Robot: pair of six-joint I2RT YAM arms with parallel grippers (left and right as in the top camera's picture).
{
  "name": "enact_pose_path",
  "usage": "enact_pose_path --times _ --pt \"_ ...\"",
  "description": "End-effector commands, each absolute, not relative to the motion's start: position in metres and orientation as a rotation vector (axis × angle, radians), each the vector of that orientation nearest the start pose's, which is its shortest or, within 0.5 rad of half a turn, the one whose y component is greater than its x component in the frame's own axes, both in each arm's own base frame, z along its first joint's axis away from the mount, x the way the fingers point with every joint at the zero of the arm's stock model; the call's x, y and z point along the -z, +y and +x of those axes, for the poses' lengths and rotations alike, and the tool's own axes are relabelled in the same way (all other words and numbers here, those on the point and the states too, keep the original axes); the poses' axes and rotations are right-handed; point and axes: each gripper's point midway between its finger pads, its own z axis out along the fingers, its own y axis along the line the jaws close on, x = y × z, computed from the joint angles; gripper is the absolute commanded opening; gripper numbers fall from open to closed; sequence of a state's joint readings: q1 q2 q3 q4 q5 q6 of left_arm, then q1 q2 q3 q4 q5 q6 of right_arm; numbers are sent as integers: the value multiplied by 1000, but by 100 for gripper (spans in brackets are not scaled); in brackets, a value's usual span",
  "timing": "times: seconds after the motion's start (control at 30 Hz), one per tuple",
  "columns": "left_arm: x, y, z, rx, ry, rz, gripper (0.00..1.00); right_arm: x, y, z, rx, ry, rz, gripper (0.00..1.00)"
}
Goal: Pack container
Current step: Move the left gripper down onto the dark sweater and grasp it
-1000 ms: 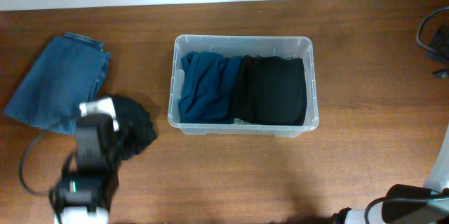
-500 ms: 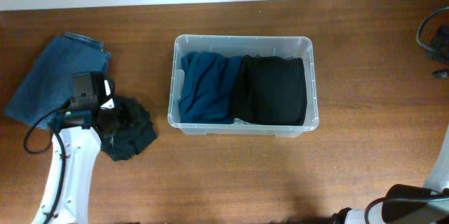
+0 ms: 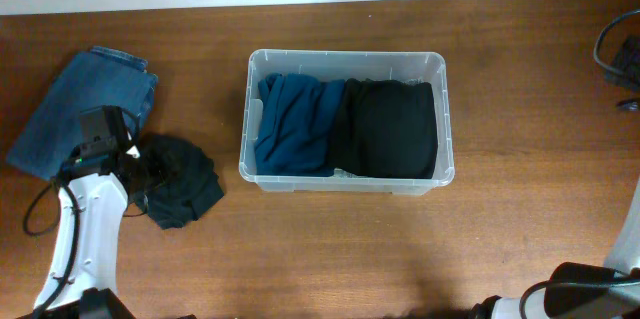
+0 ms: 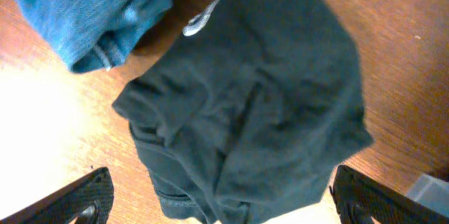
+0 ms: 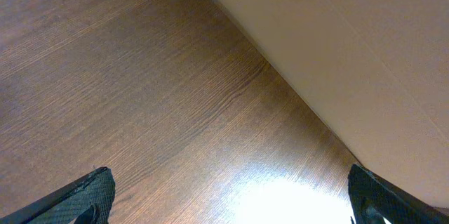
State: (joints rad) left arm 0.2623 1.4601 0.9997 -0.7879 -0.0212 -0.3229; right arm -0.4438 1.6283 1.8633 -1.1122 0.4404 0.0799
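Observation:
The clear plastic container (image 3: 346, 183) stands mid-table and holds a folded blue garment (image 3: 296, 122) on its left and a black garment (image 3: 395, 127) on its right. A crumpled dark garment (image 3: 185, 181) lies on the table left of it, beside folded blue jeans (image 3: 85, 109). My left gripper (image 3: 143, 166) is open and empty at the dark garment's left edge. In the left wrist view the dark garment (image 4: 259, 104) fills the space ahead of the gripper (image 4: 221, 206), with its fingers (image 4: 85, 194) wide apart. My right gripper (image 5: 231, 206) is open over bare wood.
The jeans (image 4: 84, 6) lie close to the dark garment's far edge. A corner of the container (image 4: 429, 189) shows at the left wrist view's lower right. Black cables (image 3: 620, 54) lie at the table's right edge. The right arm's base (image 3: 590, 289) is at the bottom right.
My left arm has come down beside the jeans. The dark garment now lies uncovered to its right. The container has not moved.

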Motion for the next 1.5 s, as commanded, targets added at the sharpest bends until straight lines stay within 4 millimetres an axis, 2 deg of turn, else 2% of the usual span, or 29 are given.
enact_pose_path --times 0.0,0.23,0.43,0.6,0.73,1.13,1.47 --pt "-68 83 295 73 2691 -932 100 -318 -243 334 709 2298 848 98" --pt "-43 81 287 92 2687 -938 100 -318 -243 334 709 2298 848 98" --pt "-27 69 291 230 2642 -915 100 -318 -243 334 709 2298 848 99" --pt "-15 74 282 255 2623 -963 100 -318 -243 334 709 2298 848 99" --pt "-12 81 276 248 2615 -1006 100 -318 -243 334 709 2298 848 98" --pt "-10 83 274 222 2618 -1013 100 -318 -243 334 709 2298 848 98" --pt "14 82 272 239 2626 -1083 100 -318 -243 334 709 2298 848 98"
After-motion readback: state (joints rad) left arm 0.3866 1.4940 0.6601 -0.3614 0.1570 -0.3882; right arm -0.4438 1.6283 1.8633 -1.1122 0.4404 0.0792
